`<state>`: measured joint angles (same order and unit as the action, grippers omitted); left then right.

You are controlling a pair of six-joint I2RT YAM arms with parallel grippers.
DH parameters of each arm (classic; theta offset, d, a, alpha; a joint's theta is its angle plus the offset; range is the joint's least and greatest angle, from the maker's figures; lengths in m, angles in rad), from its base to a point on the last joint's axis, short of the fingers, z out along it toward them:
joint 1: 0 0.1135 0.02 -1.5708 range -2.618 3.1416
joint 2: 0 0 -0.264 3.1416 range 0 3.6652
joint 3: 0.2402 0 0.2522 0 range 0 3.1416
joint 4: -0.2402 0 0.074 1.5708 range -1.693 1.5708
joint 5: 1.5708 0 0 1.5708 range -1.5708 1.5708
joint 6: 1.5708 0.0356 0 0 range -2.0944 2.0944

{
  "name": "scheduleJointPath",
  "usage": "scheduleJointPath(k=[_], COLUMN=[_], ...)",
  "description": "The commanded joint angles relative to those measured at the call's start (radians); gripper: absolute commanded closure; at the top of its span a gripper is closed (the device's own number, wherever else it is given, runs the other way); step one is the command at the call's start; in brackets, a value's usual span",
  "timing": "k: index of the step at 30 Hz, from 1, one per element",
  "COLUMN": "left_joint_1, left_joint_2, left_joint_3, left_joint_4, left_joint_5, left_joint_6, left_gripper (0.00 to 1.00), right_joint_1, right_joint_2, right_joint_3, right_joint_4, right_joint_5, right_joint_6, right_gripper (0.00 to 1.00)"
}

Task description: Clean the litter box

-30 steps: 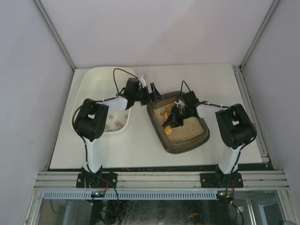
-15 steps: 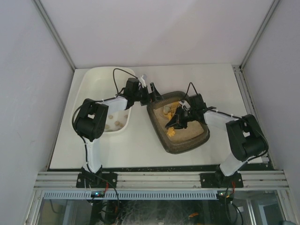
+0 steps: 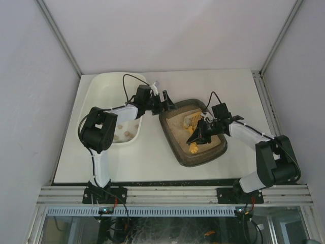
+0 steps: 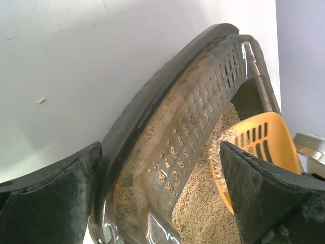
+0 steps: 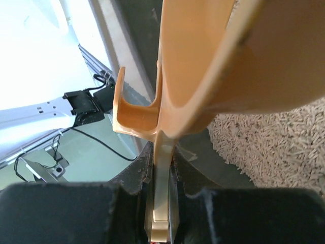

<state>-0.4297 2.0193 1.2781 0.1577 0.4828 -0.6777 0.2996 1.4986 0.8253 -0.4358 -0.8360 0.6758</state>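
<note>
Overhead view of a white table with two robot arms. The litter box (image 3: 208,159), a dark olive tray of beige litter, sat at the centre of the frame. Its long axis ran from the top of the frame toward the bottom, leaning slightly right as it came down.

Both grippers were at the box. The left gripper (image 3: 165,103) was at its upper-left corner. In the left wrist view its jaws stood wide apart, one finger outside the rim (image 4: 152,112) over the table and the other inside over the litter, not clamped. The right gripper (image 3: 204,132) was over the middle of the box, so the litter lay directly beneath it. In the right wrist view its fingers were closed tight on the thin handle of an orange slotted scoop (image 5: 203,61). The scoop head pointed toward the upper left of the overhead frame and was held above the litter.

A cream-white tub (image 3: 101,91) lay to the left of the box, beyond the left gripper. Emptying the scoop there would probably mean carrying it leftward across the box's long side.

Compared with a second earlier, the right arm's elbow had swung out toward the lower right, and the scoop had been lifted and moved rightward and slightly down in the frame. The left arm and the box had not moved.
</note>
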Motion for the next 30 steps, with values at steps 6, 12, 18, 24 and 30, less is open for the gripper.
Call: scheduleJointPath(k=[6,12,18,24,30], left_joint_1=[0.009,0.032,0.051,0.056,0.06], left_joint_2=[-0.109,-0.143,-0.211,-0.328,-0.452], left_joint_3=[0.019,0.017,-0.016,-0.097,-0.157], left_joint_4=[-0.104,-0.19,-0.279,-0.349,-0.436], left_joint_5=[0.02,0.03,0.021,-0.012,-0.078], left_joint_6=[0.114,0.152,0.192,0.251,0.348], left_gripper=[0.0,0.0,0.0,0.0,0.0], right_joint_1=[-0.005,-0.026,-0.024,-0.022,-0.022], right_joint_2=[-0.198,-0.314,-0.402,-0.566,-0.609], right_joint_3=[-0.054,-0.153,-0.22,-0.434,-0.615], right_joint_4=[-0.013,0.162,0.26,0.607,1.017], right_joint_5=[-0.034,-0.104,-0.157,-0.163,-0.128], right_joint_6=[-0.018,0.056,0.108,0.303,0.535], right_gripper=[1.0,1.0,1.0,1.0,1.0])
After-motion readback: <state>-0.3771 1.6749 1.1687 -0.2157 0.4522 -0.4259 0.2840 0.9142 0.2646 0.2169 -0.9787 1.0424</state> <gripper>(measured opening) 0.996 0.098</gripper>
